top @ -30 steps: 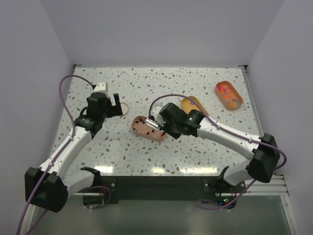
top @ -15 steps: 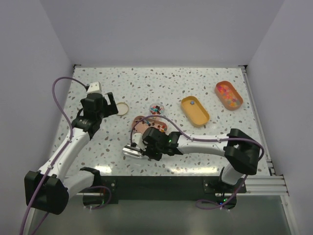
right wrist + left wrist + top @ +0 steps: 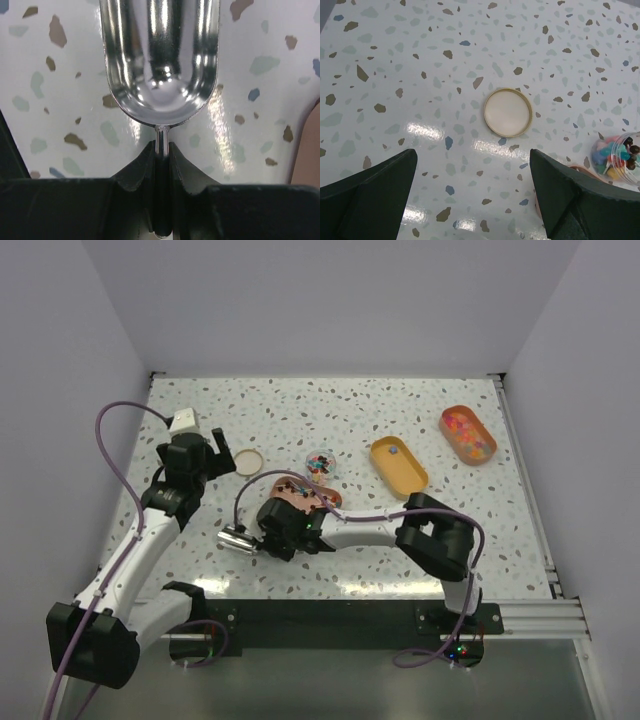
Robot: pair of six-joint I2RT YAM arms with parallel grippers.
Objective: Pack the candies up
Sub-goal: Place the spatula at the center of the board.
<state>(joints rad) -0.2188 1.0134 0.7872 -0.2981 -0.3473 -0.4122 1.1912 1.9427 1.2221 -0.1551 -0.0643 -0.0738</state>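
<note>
The candies show in a small clear jar [image 3: 320, 462], in an orange oval tray [image 3: 482, 452] at the back right, and a few lie in a pink oval tray [image 3: 290, 504]. My right gripper [image 3: 268, 537] is shut on the handle of an empty metal scoop [image 3: 237, 539], held low over the table left of the pink tray. In the right wrist view the scoop bowl [image 3: 160, 55] is empty, its thin handle clamped in the gripper [image 3: 161, 150]. My left gripper [image 3: 215, 453] is open and empty beside a round cream lid [image 3: 249, 461]. The lid [image 3: 508, 112] lies flat ahead of the gripper [image 3: 475, 200], the jar [image 3: 617, 157] at the right edge.
A yellow oval tray [image 3: 398, 466] with one candy lies between the jar and the orange tray. White walls close in the speckled table [image 3: 330, 410] on three sides. The right arm stretches across the front from right to left. The pink tray edge [image 3: 307, 160] is right of the scoop.
My right gripper has swung with the scoop from over the pink tray to the front left, uncovering the jar. My left gripper has shifted a little left.
</note>
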